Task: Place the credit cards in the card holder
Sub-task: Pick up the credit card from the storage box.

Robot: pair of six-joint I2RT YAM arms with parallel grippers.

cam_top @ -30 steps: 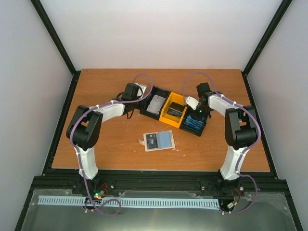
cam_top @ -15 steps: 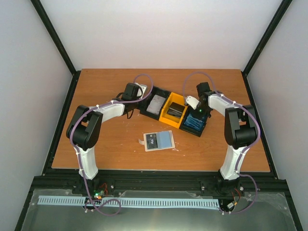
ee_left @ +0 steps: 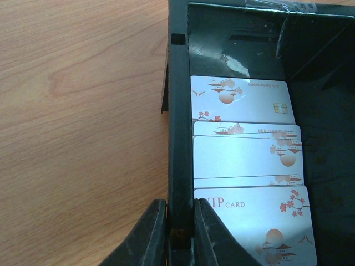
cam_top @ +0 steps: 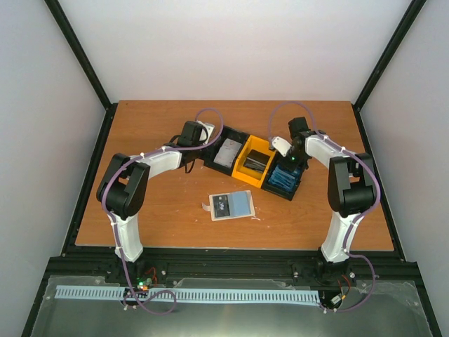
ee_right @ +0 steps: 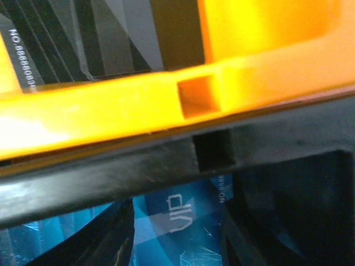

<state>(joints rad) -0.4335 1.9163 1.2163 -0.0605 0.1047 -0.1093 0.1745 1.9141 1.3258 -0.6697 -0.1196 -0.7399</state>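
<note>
The black-and-yellow tray [cam_top: 247, 177] holds the credit cards: white ones [cam_top: 226, 153] [ee_left: 244, 160] in the left bay, dark ones [cam_top: 256, 161] in the yellow bay, blue ones [cam_top: 282, 181] in the right bay. My left gripper [cam_top: 208, 143] [ee_left: 181, 221] is shut on the tray's left wall [ee_left: 178, 111]. My right gripper [cam_top: 287, 168] [ee_right: 176, 221] reaches down into the right bay with its jaws apart. A blue VIP card [ee_right: 183, 221] lies between its fingers; I cannot tell whether they touch it. The card holder [cam_top: 230, 206] lies flat on the table, nearer me than the tray and apart from both grippers.
The tray's yellow divider wall [ee_right: 111, 105] and a black wall [ee_right: 138, 166] run close above the right fingers. Dark cards [ee_right: 83, 39] lie beyond the yellow wall. Bare wood [ee_left: 83, 138] lies left of the tray.
The right wrist has shifted slightly toward the far side of the table, and its jaws narrowed and then widened again. The left arm, tray and card holder have not moved.
</note>
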